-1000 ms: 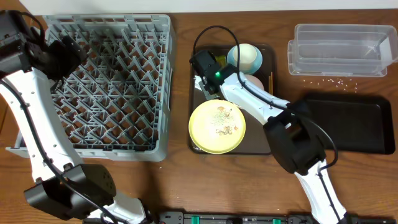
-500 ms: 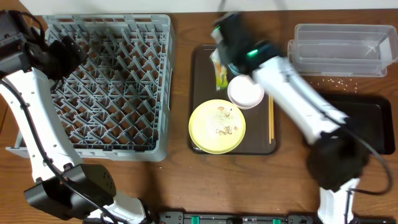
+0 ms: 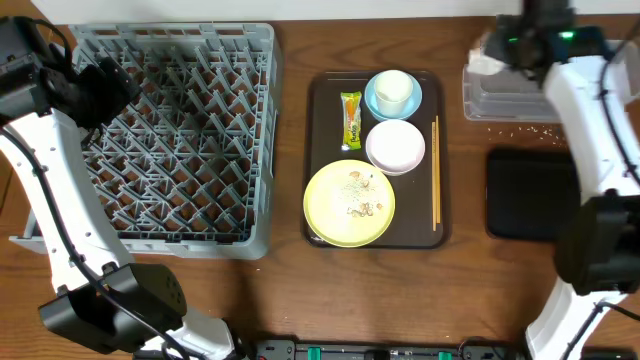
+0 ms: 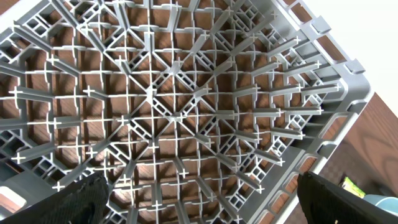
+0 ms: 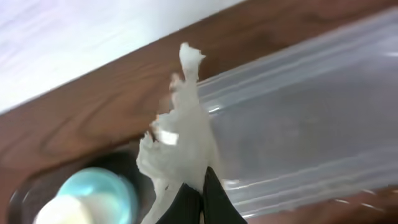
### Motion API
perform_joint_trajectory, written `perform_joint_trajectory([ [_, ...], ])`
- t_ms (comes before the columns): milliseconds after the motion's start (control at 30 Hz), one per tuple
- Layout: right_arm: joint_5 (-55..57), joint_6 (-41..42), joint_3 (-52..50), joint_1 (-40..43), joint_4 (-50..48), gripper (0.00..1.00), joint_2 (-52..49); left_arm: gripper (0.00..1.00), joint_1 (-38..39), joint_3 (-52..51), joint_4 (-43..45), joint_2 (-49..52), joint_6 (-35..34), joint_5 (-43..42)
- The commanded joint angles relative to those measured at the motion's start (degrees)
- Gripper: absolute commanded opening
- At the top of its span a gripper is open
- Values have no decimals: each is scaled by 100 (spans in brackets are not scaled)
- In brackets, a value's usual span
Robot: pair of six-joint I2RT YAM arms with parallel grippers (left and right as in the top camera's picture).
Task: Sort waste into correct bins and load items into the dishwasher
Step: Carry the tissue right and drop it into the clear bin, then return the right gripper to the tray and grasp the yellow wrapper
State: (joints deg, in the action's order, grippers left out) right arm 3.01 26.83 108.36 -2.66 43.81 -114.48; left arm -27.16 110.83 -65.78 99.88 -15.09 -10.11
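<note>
My right gripper (image 3: 503, 52) is shut on the crumpled white napkin (image 3: 485, 63), holding it over the left end of the clear tub (image 3: 570, 92). In the right wrist view the napkin (image 5: 180, 127) hangs from the closed fingers (image 5: 204, 191) in front of the tub (image 5: 305, 118). The snack wrapper (image 3: 351, 118), the white cup (image 3: 393, 88) inside the light blue bowl (image 3: 375, 100), the white bowl (image 3: 396, 146), the yellow plate (image 3: 335, 215) with crumbs and the chopsticks (image 3: 436, 172) lie on the brown tray. My left gripper (image 4: 205, 208) is open above the grey dish rack (image 3: 170, 140).
The black tray (image 3: 535, 195) lies right of the brown tray (image 3: 322, 150). Rice crumbs (image 3: 525, 128) are scattered on the table in front of the clear tub. The rack (image 4: 186, 106) fills the left wrist view.
My right arm has swung from the brown tray up and to the right, carrying the napkin to the clear tub's left end. The left arm has not moved.
</note>
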Motion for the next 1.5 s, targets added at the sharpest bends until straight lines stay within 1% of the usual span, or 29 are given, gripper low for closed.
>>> perform_joint_trajectory([
  [0, -68, 315, 26, 452, 120, 1, 7, 98, 11, -24, -17, 9, -24, 33],
  [167, 57, 321, -188, 748, 149, 1, -2, 98, 11, -24, -17, 9, -24, 33],
  [200, 118, 321, -249, 765, 138, 7, -2, 98, 11, -24, -17, 9, -24, 33],
  [233, 166, 317, -328, 774, 111, 27, -2, 98, 11, -24, -17, 9, -24, 33],
  [267, 168, 315, -389, 774, 63, 70, -2, 98, 11, -24, -17, 9, -24, 33],
  [300, 164, 315, -446, 774, 11, 98, -2, 98, 11, -24, -17, 9, -24, 33],
  [333, 136, 313, -492, 772, -39, 99, -2, 98, 11, -24, -17, 9, -24, 33],
  [433, -70, 293, -507, 730, -59, 99, 0, 98, 11, -24, -17, 9, -24, 33],
  [500, -608, 83, -507, 695, -74, 99, 39, 98, 11, -24, -17, 9, -24, 33],
  [600, -2020, -302, -507, 625, -138, 99, 70, 98, 11, -24, -17, 9, -24, 33],
  [667, -3171, -780, -507, 551, -337, 99, 70, 98, 11, -24, -17, 9, -24, 33],
  [700, -3569, -925, -507, 470, -468, 99, 70, 98, 11, -24, -17, 9, -24, 33],
  [733, -3650, -925, -507, 378, -553, 99, 83, 98, 11, -24, -17, 9, -24, 33],
  [833, -3335, -848, -505, -66, -723, 99, 162, 98, 11, -24, -17, 9, -24, 33],
  [900, -2540, -848, -501, -780, -839, 99, 221, 98, 11, -24, -17, 9, -24, 33],
  [1067, -1558, -927, -501, -1784, -1012, 99, 190, 98, 11, -24, -17, 9, -24, 33],
  [1133, -920, -931, -503, -2181, -1027, 99, 142, 98, 11, -24, -17, 9, -26, 33],
  [1167, -431, -931, -503, -2470, -1032, 95, 74, 98, 11, -24, -17, 9, -24, 33],
  [1233, 11, -931, -503, -2771, -1095, 76, -81, 98, 11, -24, -17, 9, -24, 33],
  [1267, 162, -931, -503, -2979, -1211, 64, -295, 98, 11, -24, -17, 9, -24, 33],
  [1300, 162, -931, -503, -3062, -1287, 62, -415, 98, 11, -24, -17, 9, -24, 33],
  [1467, 144, -935, -485, -3344, -1484, 62, -1165, 98, 11, -24, -17, 9, -24, 33],
])
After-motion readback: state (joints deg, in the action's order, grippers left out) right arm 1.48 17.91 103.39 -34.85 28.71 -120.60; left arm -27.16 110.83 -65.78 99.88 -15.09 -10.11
